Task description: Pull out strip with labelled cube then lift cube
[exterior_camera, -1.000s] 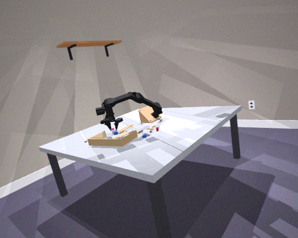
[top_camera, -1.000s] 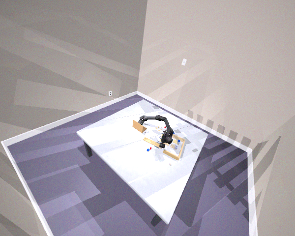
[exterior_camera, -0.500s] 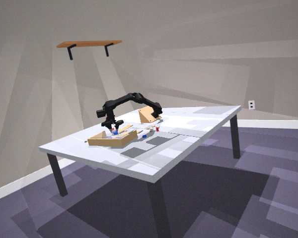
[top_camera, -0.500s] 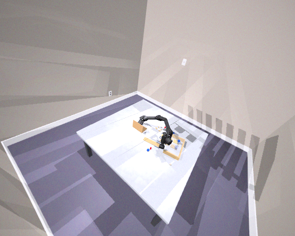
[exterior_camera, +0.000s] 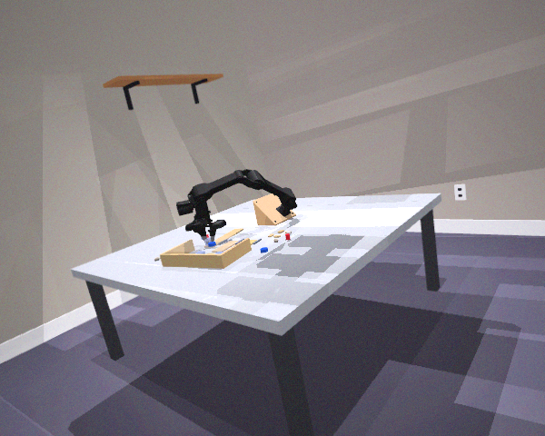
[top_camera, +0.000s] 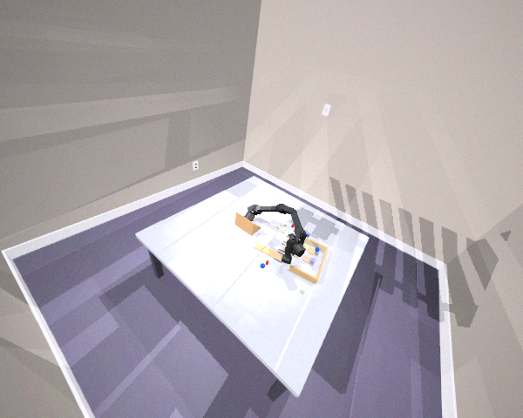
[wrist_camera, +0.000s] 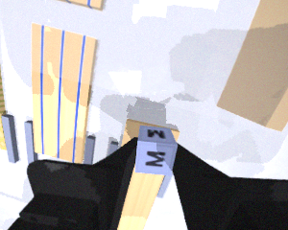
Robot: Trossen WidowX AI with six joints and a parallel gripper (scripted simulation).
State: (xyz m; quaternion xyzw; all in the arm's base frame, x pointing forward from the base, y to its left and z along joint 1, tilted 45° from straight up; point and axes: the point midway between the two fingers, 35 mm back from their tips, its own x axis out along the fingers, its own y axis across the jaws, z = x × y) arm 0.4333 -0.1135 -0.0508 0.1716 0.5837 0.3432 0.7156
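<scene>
Labelled cube (wrist_camera: 156,153): pale lilac, black "M" on 2 faces, upright, gripped btwn the dark fingers, sitting at far end of plain wooden strip (wrist_camera: 140,194) on white surface.

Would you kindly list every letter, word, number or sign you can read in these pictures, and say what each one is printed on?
"M": on the side face of the pale blue cube, which the pincer is shut on, above a plain wooden strip.
"M": on the cube's top face too, seen foreshortened.
The striped strip bears only blue lines, no text.
In the top and exterior views everything is too small to show any text.
</scene>
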